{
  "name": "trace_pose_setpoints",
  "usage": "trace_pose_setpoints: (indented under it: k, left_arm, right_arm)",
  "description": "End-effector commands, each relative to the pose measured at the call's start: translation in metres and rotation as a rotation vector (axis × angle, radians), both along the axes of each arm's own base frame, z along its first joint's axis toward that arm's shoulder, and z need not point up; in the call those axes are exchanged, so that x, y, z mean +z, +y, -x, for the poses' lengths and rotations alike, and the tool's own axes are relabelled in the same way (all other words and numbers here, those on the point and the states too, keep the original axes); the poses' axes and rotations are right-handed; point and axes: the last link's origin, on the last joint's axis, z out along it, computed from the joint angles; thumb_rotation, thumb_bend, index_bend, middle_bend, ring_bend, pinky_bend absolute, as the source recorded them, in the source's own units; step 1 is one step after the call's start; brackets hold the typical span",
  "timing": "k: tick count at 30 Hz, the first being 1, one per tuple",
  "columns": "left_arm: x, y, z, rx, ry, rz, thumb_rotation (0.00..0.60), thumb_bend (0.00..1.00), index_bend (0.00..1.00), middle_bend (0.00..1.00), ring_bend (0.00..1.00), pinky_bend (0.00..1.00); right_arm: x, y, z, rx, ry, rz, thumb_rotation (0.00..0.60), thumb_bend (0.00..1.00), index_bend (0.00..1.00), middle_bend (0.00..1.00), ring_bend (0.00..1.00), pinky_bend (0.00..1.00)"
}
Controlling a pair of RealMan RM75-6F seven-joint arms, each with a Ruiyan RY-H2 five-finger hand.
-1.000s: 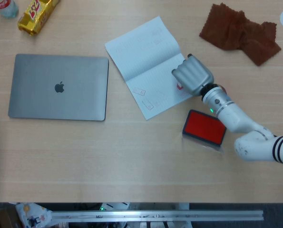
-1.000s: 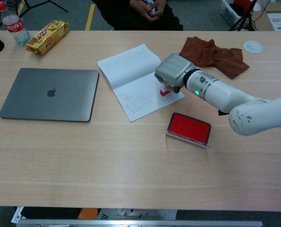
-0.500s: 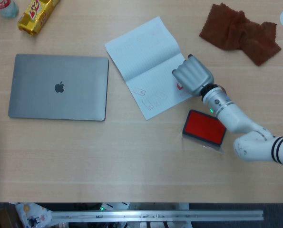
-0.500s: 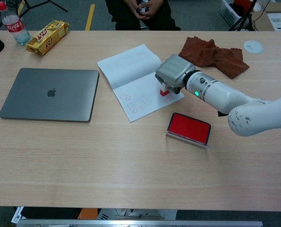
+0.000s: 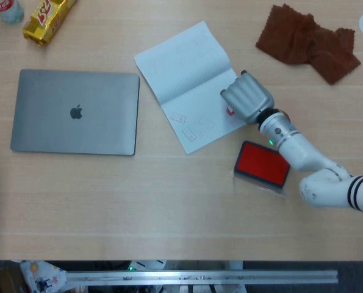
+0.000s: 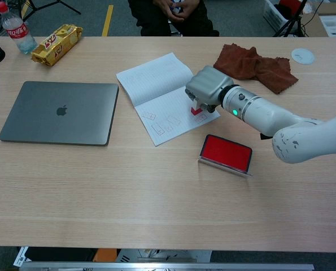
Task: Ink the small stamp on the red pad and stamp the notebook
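1. My right hand [image 6: 208, 89] sits just right of frame centre in the chest view, fingers curled down and closed around the small stamp [image 6: 196, 109]. Only the stamp's red-and-white lower part shows beneath the palm.

2. In the chest view the stamp stands upright over the lower right corner of the open notebook [image 6: 156, 90]. Its base looks to be at the page or just off it; I cannot tell which. A fresh mark lies on the paper just below it.

3. In the head view the hand [image 5: 247, 97] hides nearly all of the stamp; only a sliver of red shows at its lower left edge.

4. Several faint rectangular prints [image 6: 166, 121] run along the lower edge of the page, left of the stamp. I judge I am laying them in a row, working rightward.

5. The red ink pad [image 6: 226, 153] lies open, below and right of the notebook, near but not touching. That keeps the trip from pad to page short.

6. The left hand shows in neither view.

7. Elsewhere: a closed grey laptop [image 6: 59, 112] at left, a brown cloth [image 6: 255, 65] at upper right, a yellow snack packet [image 6: 57, 43] and a bottle [image 6: 15, 27] at upper left.

8. Risk, as I judge it: a tilted stamp gives a partial print.
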Motion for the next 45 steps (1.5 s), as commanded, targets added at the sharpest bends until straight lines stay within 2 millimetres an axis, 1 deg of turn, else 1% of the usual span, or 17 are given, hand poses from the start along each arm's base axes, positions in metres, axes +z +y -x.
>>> trace_pose_setpoints:
  k: [1, 6, 9, 14, 21, 35, 40, 45]
  left_arm:
    - [0.001, 0.000, 0.000, 0.000, -0.001, -0.002, 0.600, 0.27, 0.18, 0.23, 0.27, 0.26]
    - [0.002, 0.000, -0.002, -0.008, -0.004, -0.006, 0.600, 0.27, 0.18, 0.23, 0.27, 0.26]
    - [0.002, 0.000, -0.004, -0.015, -0.007, -0.004, 0.600, 0.27, 0.18, 0.23, 0.27, 0.26]
    - [0.003, -0.001, -0.006, -0.018, -0.007, -0.006, 0.600, 0.27, 0.18, 0.23, 0.27, 0.26]
    - [0.003, -0.002, -0.006, -0.015, -0.004, -0.003, 0.600, 0.27, 0.18, 0.23, 0.27, 0.26]
    - [0.004, -0.002, -0.002, 0.001, -0.001, 0.000, 0.600, 0.27, 0.18, 0.23, 0.27, 0.26]
    - [0.006, -0.002, -0.001, 0.006, 0.000, 0.000, 0.600, 0.27, 0.18, 0.23, 0.27, 0.26]
    - [0.005, -0.002, -0.001, 0.009, 0.002, 0.006, 0.600, 0.27, 0.18, 0.23, 0.27, 0.26]
  right_arm:
    - [0.007, -0.001, -0.003, -0.008, -0.033, 0.006, 0.600, 0.49, 1.00, 0.80, 0.54, 0.44]
    - [0.030, -0.008, -0.014, -0.001, -0.085, 0.033, 0.600, 0.49, 1.00, 0.80, 0.55, 0.44]
    - [0.040, -0.012, -0.018, -0.003, -0.099, 0.048, 0.600, 0.49, 1.00, 0.80, 0.55, 0.44]
    - [0.045, -0.016, -0.019, -0.017, -0.097, 0.063, 0.600, 0.49, 1.00, 0.80, 0.55, 0.44]
    - [0.038, -0.020, -0.019, -0.025, -0.068, 0.066, 0.600, 0.49, 1.00, 0.80, 0.55, 0.44]
    - [0.007, -0.018, -0.022, -0.036, -0.063, 0.044, 0.600, 0.49, 1.00, 0.81, 0.55, 0.44]
    - [0.005, -0.019, -0.021, -0.056, -0.094, 0.049, 0.600, 0.49, 1.00, 0.81, 0.56, 0.44]
    - [0.003, -0.017, -0.016, -0.072, -0.110, 0.043, 0.600, 0.49, 1.00, 0.81, 0.56, 0.44]
